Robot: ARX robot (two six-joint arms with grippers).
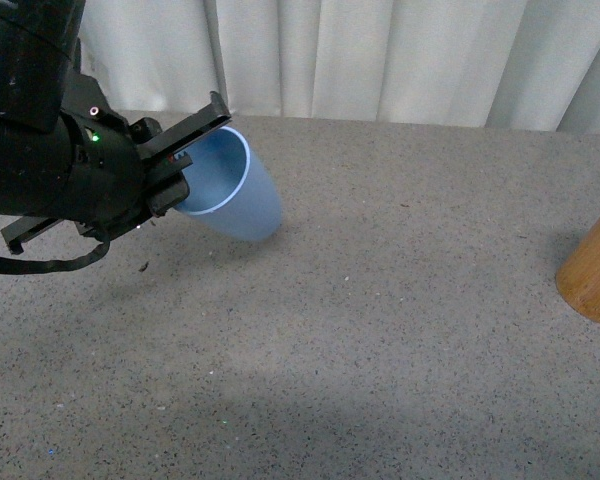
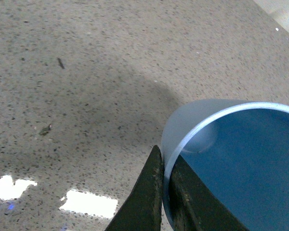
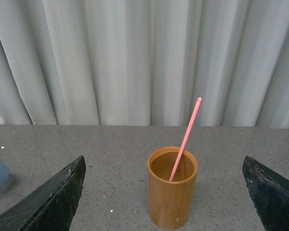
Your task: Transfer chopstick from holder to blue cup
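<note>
Looking along the right arm, we see the right gripper (image 3: pixel 163 163) with its jaws wide apart and holding nothing. The holder (image 3: pixel 172 197) stands on the bench straight ahead of them, centred in the gap but well apart from the tips. The chopstick (image 3: pixel 185 139) is inside the holder. Its lower end is hidden in the cylinder, and its long axis is near upright but leans against the rim. More than half of its length rises free above the rim, in front of the pale curtain (image 3: pixel 111 62).

We judge that the coming move turns on this: the jaws must go forward and somewhat higher, to meet the free part of the stick across its axis.

In the front view the holder (image 1: pixel 595 275) shows only at the right edge of the frame, cut off, so we judge the right arm the nearer one. In the upper left of that frame the left gripper (image 1: pixel 185 170) is clamped on the rim of the blue cup (image 1: pixel 245 200), one jaw inside and one outside. The cup is tilted, with its mouth turned to the upper left. We cannot tell whether its base touches the bench (image 1: pixel 380 330).

We find no brand, label or readable writing on anything.
</note>
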